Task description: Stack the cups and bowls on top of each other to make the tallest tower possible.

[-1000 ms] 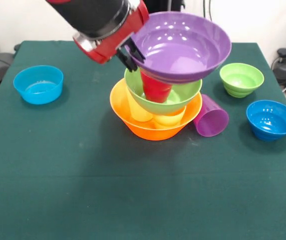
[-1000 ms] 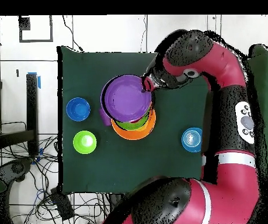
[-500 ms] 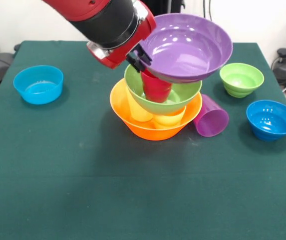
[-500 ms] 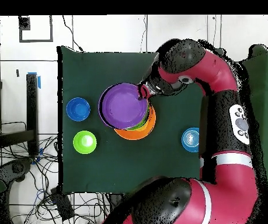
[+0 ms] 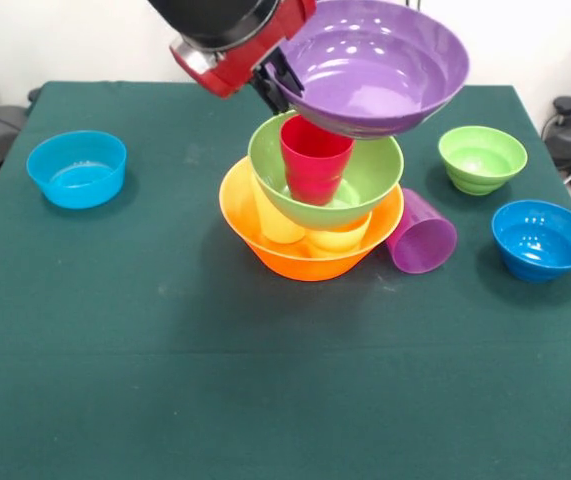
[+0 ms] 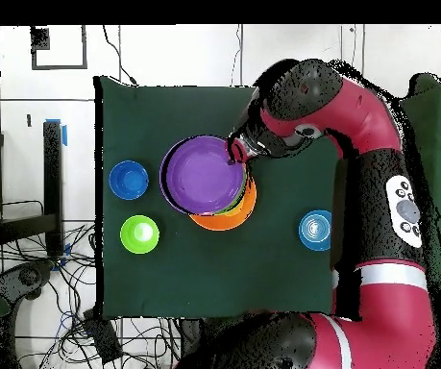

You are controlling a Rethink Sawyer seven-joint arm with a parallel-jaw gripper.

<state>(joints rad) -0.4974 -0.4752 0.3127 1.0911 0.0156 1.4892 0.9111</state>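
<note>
Front view: the large purple bowl (image 5: 373, 65) is held by its nine-o'clock rim in the closed gripper (image 5: 273, 80), above the red-pink cup (image 5: 314, 158) in the tower (image 5: 310, 215); level lowering onto it is judged next.

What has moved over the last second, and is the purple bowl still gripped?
The gripper, still clamped on its rim, has moved the large purple bowl toward the back, above the tower. The green bowl, orange bowl, lying purple cup and the small bowls stayed put.
</note>
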